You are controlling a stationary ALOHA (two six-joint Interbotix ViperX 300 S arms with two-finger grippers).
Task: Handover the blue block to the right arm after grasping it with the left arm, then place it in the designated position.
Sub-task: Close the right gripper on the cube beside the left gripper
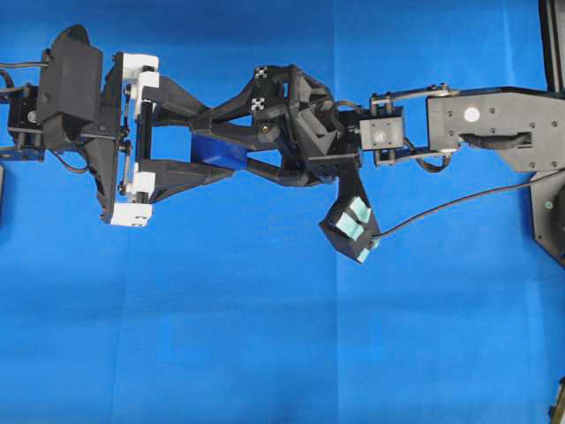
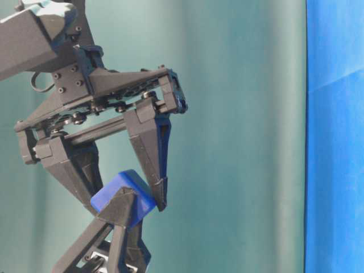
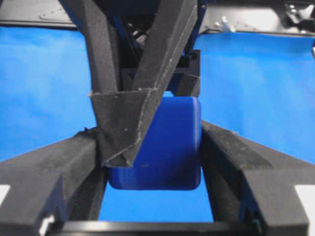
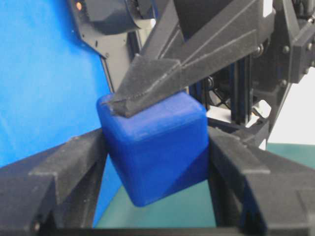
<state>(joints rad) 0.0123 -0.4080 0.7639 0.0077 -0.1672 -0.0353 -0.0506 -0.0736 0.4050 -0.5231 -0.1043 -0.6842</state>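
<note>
The blue block (image 1: 216, 152) hangs in mid-air above the blue cloth (image 1: 265, 336), between both grippers. My left gripper (image 1: 225, 148), the one with white brackets, is shut on it; in its wrist view the block (image 3: 172, 147) sits pressed between the two fingers. The all-black gripper (image 1: 243, 146) of the right arm (image 1: 477, 124) comes in from the right, crosswise to the left one. Its fingers touch the block (image 4: 152, 152) on both sides. From table level the block (image 2: 122, 196) shows pinched from above and below. No marked position shows on the cloth.
A black box with teal faces (image 1: 353, 230) and a cable hangs below the right wrist. The right arm's base stands at the right edge (image 1: 552, 212). A teal backdrop (image 2: 239, 114) fills the table-level view.
</note>
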